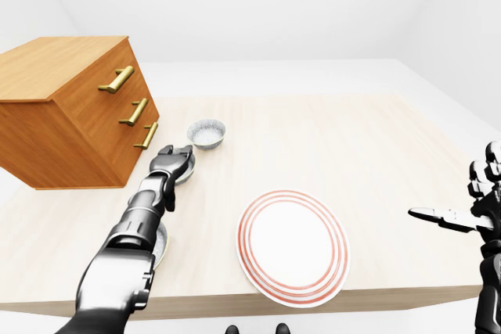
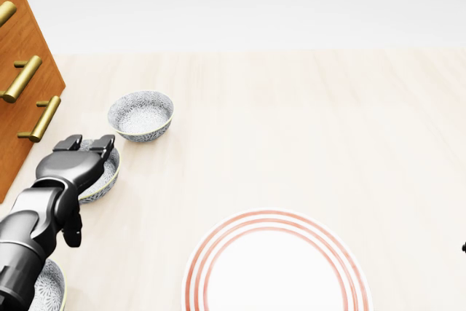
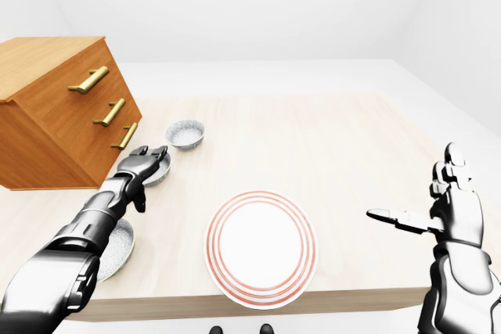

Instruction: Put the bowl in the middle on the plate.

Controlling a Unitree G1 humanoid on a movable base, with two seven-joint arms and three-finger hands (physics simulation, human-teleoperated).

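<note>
Three patterned bowls stand in a column on the left of the table. The middle bowl (image 2: 105,178) is partly hidden under my left hand (image 2: 87,143). That hand hovers over the bowl's upper rim with its fingers spread open; I cannot tell whether they touch it. The top bowl (image 2: 140,114) stands free above it. The bottom bowl (image 2: 45,287) is half covered by my left forearm. The white plate (image 2: 277,271) with red rings lies at the bottom centre. My right hand (image 3: 419,193) floats open over the table's right part, holding nothing.
A wooden drawer chest (image 1: 70,111) with brass handles stands at the left, close to the bowls. The table's near edge (image 3: 258,300) runs just below the plate. Pale tabletop stretches right of the bowls.
</note>
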